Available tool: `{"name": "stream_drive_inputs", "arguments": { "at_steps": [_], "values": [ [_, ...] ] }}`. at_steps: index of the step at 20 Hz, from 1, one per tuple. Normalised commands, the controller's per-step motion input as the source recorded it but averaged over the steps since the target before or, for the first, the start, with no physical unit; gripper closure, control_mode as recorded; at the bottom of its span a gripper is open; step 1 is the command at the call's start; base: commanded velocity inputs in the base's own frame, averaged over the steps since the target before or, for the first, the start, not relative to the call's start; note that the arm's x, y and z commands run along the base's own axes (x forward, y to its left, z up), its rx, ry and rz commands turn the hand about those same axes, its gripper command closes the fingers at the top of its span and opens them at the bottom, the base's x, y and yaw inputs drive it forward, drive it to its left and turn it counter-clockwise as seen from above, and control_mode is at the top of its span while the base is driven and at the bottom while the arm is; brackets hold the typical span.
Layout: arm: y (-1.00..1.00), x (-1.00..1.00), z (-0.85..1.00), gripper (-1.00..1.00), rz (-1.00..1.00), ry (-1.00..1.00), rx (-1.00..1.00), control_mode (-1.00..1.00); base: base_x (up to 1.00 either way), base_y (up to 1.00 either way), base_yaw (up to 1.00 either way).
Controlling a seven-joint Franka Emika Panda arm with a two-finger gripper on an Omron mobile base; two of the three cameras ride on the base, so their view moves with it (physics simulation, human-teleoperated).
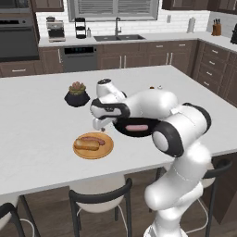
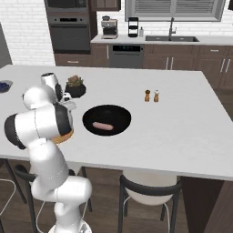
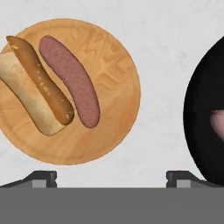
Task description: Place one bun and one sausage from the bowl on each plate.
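Nearest, at the table's [image 1: 37, 120] front edge: orange plate [image 1: 93, 145] already carrying one bun [image 1: 86, 144] and one sausage [image 1: 91, 138], side by side but not touching, seen from the hand view lying parallel on a diagonal.

Just above and beside that plate: pincer [image 1: 102, 125], tips spread wide, holding nothing, poised over bare tabletop between plate and bowl.

Just past the pincer, to the robot's right: black bowl [image 2: 107, 119], close beside the orange plate but not touching. One more sausage [image 2: 103, 126] inside, long axis running roughly left to right across the bowl as seen from the base. No second bun visible in the bowl; part of the bowl hidden behind the arm in the left view.

Likely next: reach right into the bowl, tips turned across the sausage's short width.

Farther back: plant pot [image 1: 77, 95], then salt and pepper shakers [image 2: 151, 96]. Blue plate not identifiable.
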Motion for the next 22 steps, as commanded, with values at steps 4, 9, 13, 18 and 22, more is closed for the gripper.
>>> {"name": "stream_drive_inputs", "arguments": {
  "at_steps": [4, 9, 13, 18, 22],
  "values": [
    [-1.00, 0.17, 0.50, -1.00, -0.10, -0.02, 0.15, -1.00, 0.00, 0.00, 0.00],
    [-1.00, 0.50, 0.12, -1.00, -0.07, 0.09, 0.08, -1.00, 0.00, 0.00, 0.00],
    [-1.00, 0.21, -0.53, -1.00, 0.04, 0.12, 0.00, -1.00, 0.00, 0.00, 0.00],
    [-0.42, 0.49, -0.39, -1.00, 0.23, -0.07, -0.01, -1.00, 0.00, 0.00, 0.00],
    [0.00, 0.50, -0.41, -1.00, 0.04, -0.01, -0.07, -1.00, 0.00, 0.00, 0.00]
  ]
}}
